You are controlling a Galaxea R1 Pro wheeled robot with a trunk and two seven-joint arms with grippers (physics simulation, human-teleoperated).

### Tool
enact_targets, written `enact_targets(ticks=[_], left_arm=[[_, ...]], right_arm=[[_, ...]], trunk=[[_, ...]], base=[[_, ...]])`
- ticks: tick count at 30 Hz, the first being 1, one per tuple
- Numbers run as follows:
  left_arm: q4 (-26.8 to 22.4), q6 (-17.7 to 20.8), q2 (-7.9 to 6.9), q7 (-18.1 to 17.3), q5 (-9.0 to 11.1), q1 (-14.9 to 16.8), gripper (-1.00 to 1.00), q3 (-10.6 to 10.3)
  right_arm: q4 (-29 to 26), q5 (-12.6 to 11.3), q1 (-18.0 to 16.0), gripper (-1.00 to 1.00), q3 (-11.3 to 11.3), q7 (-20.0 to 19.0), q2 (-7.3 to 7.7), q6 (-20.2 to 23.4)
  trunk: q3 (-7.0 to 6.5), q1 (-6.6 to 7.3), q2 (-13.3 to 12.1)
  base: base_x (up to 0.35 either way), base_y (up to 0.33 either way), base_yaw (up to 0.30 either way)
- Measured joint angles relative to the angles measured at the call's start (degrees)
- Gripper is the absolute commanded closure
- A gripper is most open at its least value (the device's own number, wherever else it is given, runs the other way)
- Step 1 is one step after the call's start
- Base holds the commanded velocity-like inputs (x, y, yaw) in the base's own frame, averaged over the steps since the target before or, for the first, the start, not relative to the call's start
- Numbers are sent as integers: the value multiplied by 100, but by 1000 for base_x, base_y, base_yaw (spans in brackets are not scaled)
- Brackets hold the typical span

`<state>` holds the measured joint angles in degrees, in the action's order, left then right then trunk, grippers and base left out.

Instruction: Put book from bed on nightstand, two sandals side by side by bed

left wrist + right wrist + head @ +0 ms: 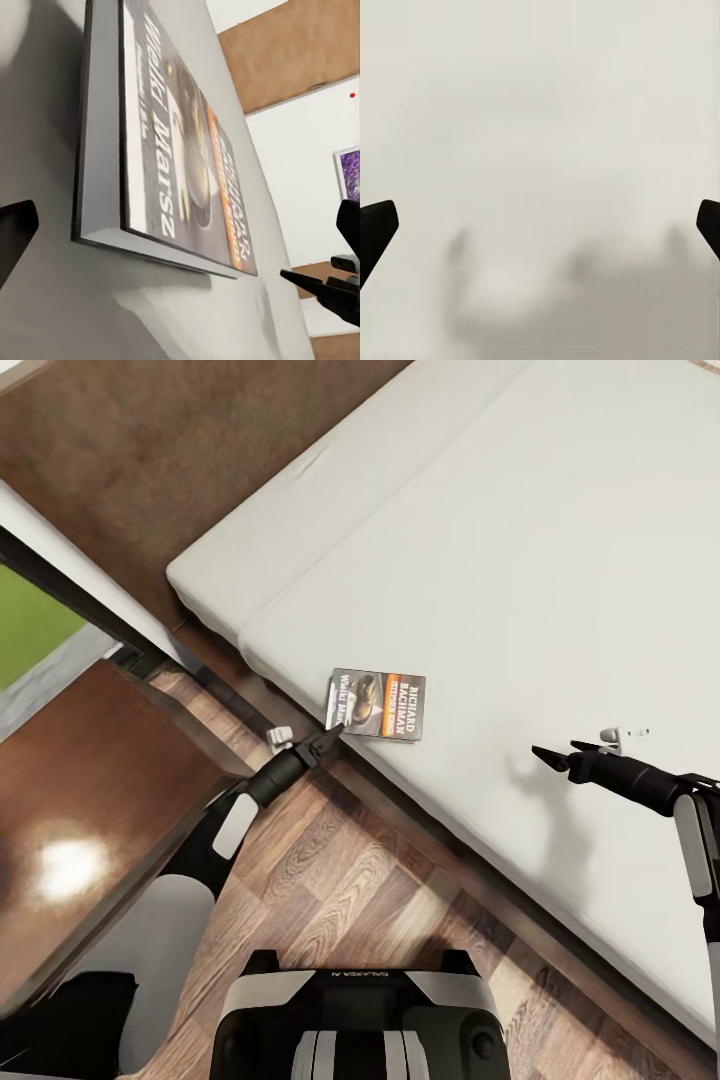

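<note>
Now reaching for the book [377, 705], which lies flat on the pale mattress of the bed [560, 560], close to the near edge beside the dark wooden frame. Left gripper [333, 732] brought in low from the floor side, tips just at the book's nearest corner. Seen through the left wrist camera as a close, steep look along the cover and its grey page edge [101, 150], with one dark finger [15, 232] at one side of the picture and the other at the far side: jaws spread wide, nothing between them. Probably lined up this way so one finger can slip under the overhanging corner, though whether a tip already touches the book cannot be told from here.

Right gripper [560, 757] held out over bare mattress, well apart from the book, casting a soft shadow. Wide open too, by the wrist camera: finger [376, 229] at each side, only pale sheet between. Likely parked out of the way.

Reddish-brown nightstand [90, 800] close at the robot's left, a short carry away.
</note>
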<state>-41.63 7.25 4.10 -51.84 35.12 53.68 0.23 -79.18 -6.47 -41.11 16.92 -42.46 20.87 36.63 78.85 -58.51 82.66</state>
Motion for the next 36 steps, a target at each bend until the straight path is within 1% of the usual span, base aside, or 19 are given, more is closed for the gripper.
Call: enact_targets(ticks=[7,13,18,24,25,36], left_arm=[[-12,-3,-20,-3,4,0,-100,26],[-13,-2,-31,-14,19,0,-100,119],[-12,-3,-35,-18,21,0,-100,134],[-11,2,-131,-18,36,0,-100,136],[-9,3,-141,-18,37,0,100,138],[11,13,-159,-55,53,0,100,144]], right_arm=[[0,-1,0,-100,0,0,2,0],[0,1,0,-100,0,0,1,0],[0,1,0,-100,1,0,3,0],[0,1,0,-100,4,0,4,0],[0,1,0,-100,3,0,4,0],[0,1,0,-100,0,0,-1,0]], trunk=[[0,0,0],[0,0,0],[0,0,0],[0,0,0],[0,0,0],[0,0,0]], base=[[0,0,-126],[0,0,-25],[0,0,-3],[0,0,0],[0,0,0],[0,0,0]])
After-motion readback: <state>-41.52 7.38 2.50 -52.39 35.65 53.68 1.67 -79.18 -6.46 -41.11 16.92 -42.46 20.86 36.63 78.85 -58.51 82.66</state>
